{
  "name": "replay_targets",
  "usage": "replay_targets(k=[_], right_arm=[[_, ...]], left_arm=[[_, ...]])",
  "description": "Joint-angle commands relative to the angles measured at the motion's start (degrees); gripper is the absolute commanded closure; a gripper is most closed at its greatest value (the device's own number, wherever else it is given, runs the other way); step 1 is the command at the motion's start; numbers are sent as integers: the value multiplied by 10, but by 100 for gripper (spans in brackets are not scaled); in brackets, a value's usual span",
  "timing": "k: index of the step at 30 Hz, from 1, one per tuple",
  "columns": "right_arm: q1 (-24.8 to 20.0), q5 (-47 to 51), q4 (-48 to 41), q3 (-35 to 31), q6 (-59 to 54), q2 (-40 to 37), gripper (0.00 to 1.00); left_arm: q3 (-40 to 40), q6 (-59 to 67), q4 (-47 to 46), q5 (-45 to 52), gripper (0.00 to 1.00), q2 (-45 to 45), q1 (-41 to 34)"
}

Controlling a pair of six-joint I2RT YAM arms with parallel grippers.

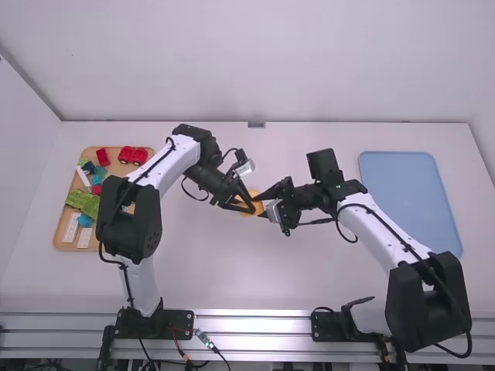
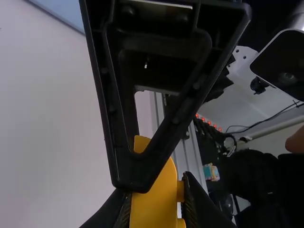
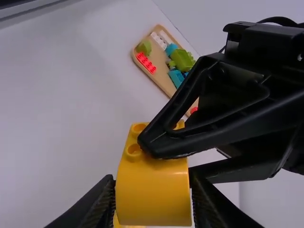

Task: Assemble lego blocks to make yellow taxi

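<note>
Your left gripper (image 2: 154, 192) pinches the yellow lego assembly (image 3: 153, 202), right gripper still part open around it; probably light, stiff, slightly slick (easy squeeze), so grip clear of studs (image 3: 134, 150).

No readable text, label, number or sign on anything.

two grippers (image 1: 260, 205), one wooden tray (image 1: 115, 161), one blue tray (image 1: 398, 193)
</note>
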Motion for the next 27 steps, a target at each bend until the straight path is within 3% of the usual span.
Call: replay_targets(k=[1, 6, 11, 13, 14, 16, 17, 18, 19, 27], right_arm=[[3, -9, 1, -3, 1, -10, 59], [3, -9, 25, -3, 31, -10, 74], [3, -8, 40, -3, 51, -10, 78], [4, -9, 40, -3, 52, -10, 79], [3, -9, 39, -3, 52, -10, 79], [3, -8, 39, -3, 53, -10, 79], [3, -9, 38, -3, 53, -10, 79], [3, -9, 38, -3, 53, -10, 79], [3, -8, 37, -3, 56, -10, 79], [-16, -3, 40, -2, 142, -11, 77]], left_arm=[[-5, 4, -2, 44, 89, 5, 2], [-5, 5, -1, 48, 89, 5, 2], [-5, 4, 2, 53, 87, 5, 2], [-5, 4, 2, 52, 75, 5, 2], [-5, 7, 2, 53, 51, 5, 2], [-5, 10, 3, 53, 30, 5, 2], [-5, 10, 7, 51, 14, 5, 2], [-5, 10, 7, 51, 13, 5, 2], [-5, 8, 14, 47, 1, 5, 2], [54, 35, 36, -43, 1, 5, 8]])
